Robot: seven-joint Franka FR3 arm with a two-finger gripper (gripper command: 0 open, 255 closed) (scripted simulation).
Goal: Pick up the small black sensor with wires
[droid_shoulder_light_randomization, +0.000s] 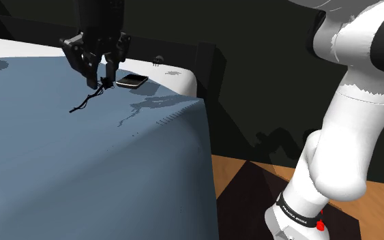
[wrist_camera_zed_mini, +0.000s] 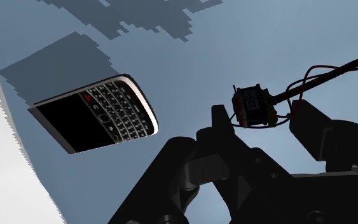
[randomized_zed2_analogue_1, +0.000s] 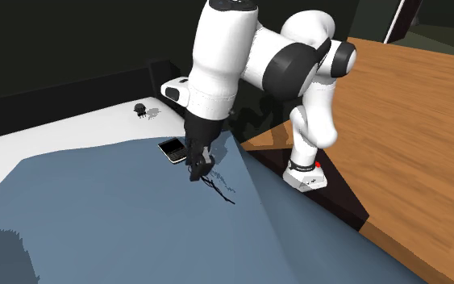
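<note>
The gripper (wrist_camera_zed_mini: 263,121) is drawn narrow around the small black sensor (wrist_camera_zed_mini: 252,108), right of the wrist view's centre. One finger (wrist_camera_zed_mini: 219,130) presses its casing and the other meets its red wire loop, so I judge it clasped at the very tips. The wires (wrist_camera_zed_mini: 336,67) trail off to the upper right, left free so the pinch falls on the rigid body. A black keypad phone (wrist_camera_zed_mini: 95,114) lies apart at left on the blue-grey surface (wrist_camera_zed_mini: 234,51), clear of the grasp.
</note>
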